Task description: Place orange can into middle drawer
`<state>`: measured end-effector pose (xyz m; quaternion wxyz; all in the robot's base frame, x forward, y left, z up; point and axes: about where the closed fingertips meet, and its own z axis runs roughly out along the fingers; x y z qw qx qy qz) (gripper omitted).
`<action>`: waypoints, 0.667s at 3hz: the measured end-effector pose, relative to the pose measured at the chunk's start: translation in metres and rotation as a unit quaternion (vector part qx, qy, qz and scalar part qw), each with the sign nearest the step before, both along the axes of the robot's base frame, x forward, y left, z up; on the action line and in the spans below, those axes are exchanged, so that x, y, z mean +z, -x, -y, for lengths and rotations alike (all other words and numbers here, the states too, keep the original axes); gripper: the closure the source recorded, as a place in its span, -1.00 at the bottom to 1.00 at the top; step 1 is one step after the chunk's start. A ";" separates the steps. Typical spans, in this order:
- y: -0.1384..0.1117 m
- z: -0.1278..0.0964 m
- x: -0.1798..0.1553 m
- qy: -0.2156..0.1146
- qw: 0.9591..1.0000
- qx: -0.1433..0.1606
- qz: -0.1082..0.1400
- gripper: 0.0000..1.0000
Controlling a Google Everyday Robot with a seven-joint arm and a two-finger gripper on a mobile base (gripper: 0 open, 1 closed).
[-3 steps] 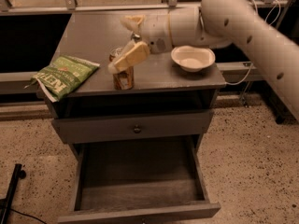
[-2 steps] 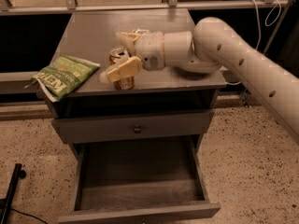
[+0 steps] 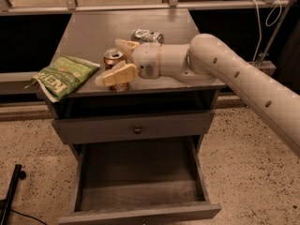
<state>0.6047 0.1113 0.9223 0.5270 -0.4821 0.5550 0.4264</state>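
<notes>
The orange can [image 3: 114,58] stands upright near the front edge of the grey cabinet top [image 3: 93,27]. My gripper [image 3: 109,63] reaches in from the right at can height. Its cream fingers straddle the can, one finger [image 3: 117,75] in front of it and the other behind it, and they look spread with the can between them. The can's lower body is partly hidden by the front finger. The middle drawer [image 3: 140,175] is pulled open below, with a bare grey floor.
A green chip bag [image 3: 63,75] lies at the top's left front corner. A dented silver can [image 3: 146,35] lies behind my wrist. A shut shallow drawer with a small knob [image 3: 137,130] sits above the open one. My arm crosses the top's right side.
My gripper has dropped lower and moved in so its fingers now flank the orange can. The arm now covers the white bowl seen earlier at the right.
</notes>
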 end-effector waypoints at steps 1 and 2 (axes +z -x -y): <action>-0.009 0.008 -0.008 0.002 1.000 -0.019 -0.003 -1.00; -0.016 0.013 -0.020 0.004 0.999 -0.030 -0.011 -0.61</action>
